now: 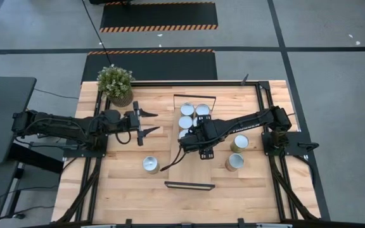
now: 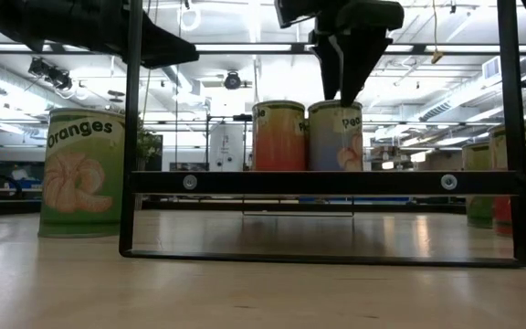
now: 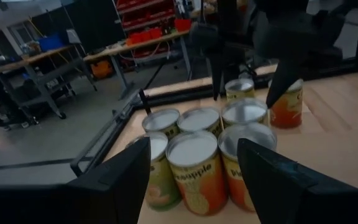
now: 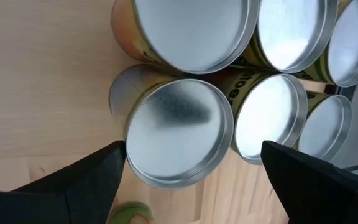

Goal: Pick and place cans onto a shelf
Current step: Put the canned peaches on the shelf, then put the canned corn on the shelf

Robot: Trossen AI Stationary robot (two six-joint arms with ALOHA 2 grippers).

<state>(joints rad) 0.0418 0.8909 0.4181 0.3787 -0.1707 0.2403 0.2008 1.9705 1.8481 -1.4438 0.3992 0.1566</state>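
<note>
The shelf (image 1: 192,172) is a narrow light-wood board lying across the table's middle, with a black wire rail (image 2: 327,182) at its near end. Several cans (image 1: 187,109) stand upright in a tight cluster on its far half (image 3: 194,163). My right gripper (image 1: 192,140) hangs open over the near cans of the cluster, pointing steeply down. In the right wrist view its fingers (image 4: 98,180) flank a silver can top (image 4: 178,134) from above, touching nothing. My left gripper (image 1: 149,123) waits open and level, left of the shelf, facing the cluster (image 3: 193,144).
Three loose cans stand on the table: one left of the shelf (image 1: 151,164), two to its right (image 1: 239,142) (image 1: 234,162). A potted plant (image 1: 116,83) sits at the far left corner. Black frame rails run along the table's left and right sides.
</note>
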